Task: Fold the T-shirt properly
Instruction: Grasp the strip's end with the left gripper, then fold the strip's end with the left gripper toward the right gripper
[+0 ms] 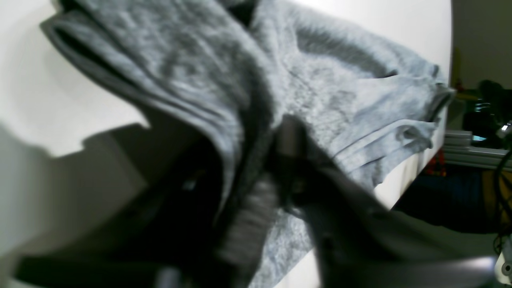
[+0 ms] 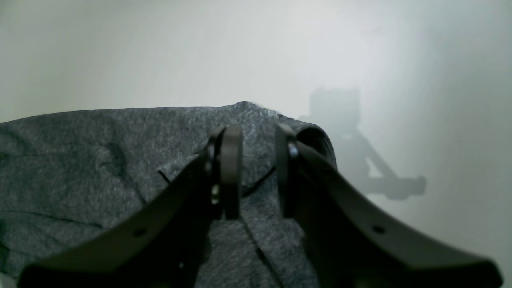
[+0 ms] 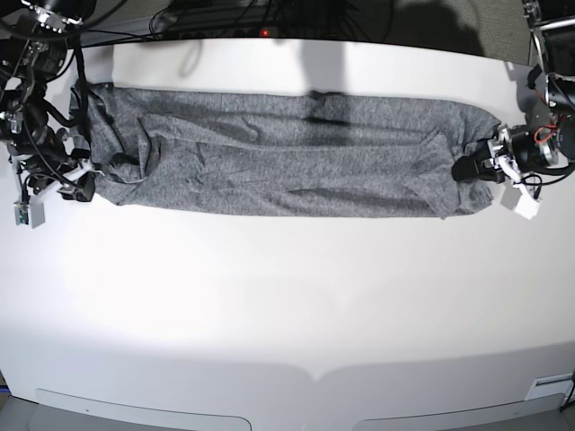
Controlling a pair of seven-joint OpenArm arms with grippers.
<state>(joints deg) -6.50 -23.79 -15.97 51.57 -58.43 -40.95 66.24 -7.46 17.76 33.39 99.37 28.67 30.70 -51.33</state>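
Grey T-shirt stretched lengthwise along table's far edge; left gripper pinching one short end, right gripper partly open over the opposite end, gripping nothing visible.

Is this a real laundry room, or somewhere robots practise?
Probably a robot lab, not a laundry room. The grey T-shirt lies on a bare white table between two robot arms, cables trail behind it, and shelves of equipment stand beyond the table's edge.
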